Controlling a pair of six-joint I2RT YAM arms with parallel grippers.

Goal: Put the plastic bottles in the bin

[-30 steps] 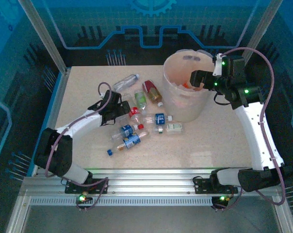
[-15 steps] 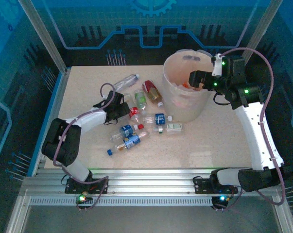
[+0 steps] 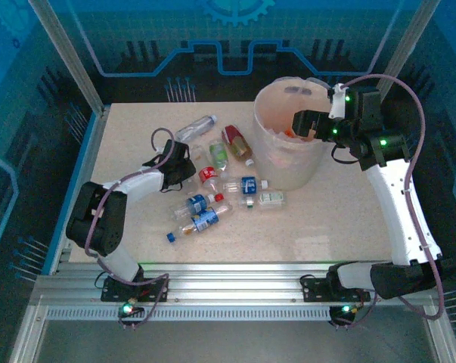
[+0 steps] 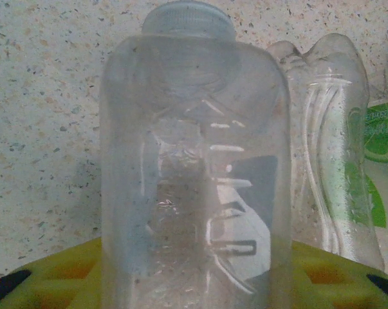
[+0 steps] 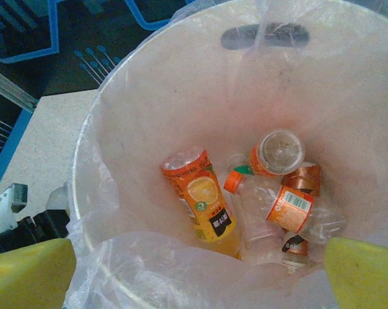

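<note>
Left arm has folded its elbow in over the last second. The left claw point(image 3: 180, 168) has nudged slightly toward the far side and now sits at the left edge of the bottle pile. In the left wrist view a clear bottle point(image 4: 194, 161) with a pale cap stands right between the yellow fingers, cap pointing away. The fingers flank its base, and they have closed on it. A crushed bottle point(image 4: 322, 129) lies just beside it on the right, and a green-label bottle point(image 4: 377, 141) lies past that.

The right claw point(image 3: 302, 121) has barely moved and still hangs over the bin point(image 3: 267, 155) opening. Its fingers are wide apart with nothing between them. Below it, the orange-label bottle point(image 5: 203, 203) and a few others lie at the bottom of the liner.

The loose plastic bottles point(image 3: 205, 219) on the surface point(image 3: 341, 204) look unmoved across the three top views. They are spread just left of the bin.

Judgement: the right side's drop looks finished, and the left has just closed its grasp on the clear bottle. Most of the pile is still outside the bin, so the task is well short of done. Risk: a thin crushed bottle can slip or drag its neighbour along.
</note>
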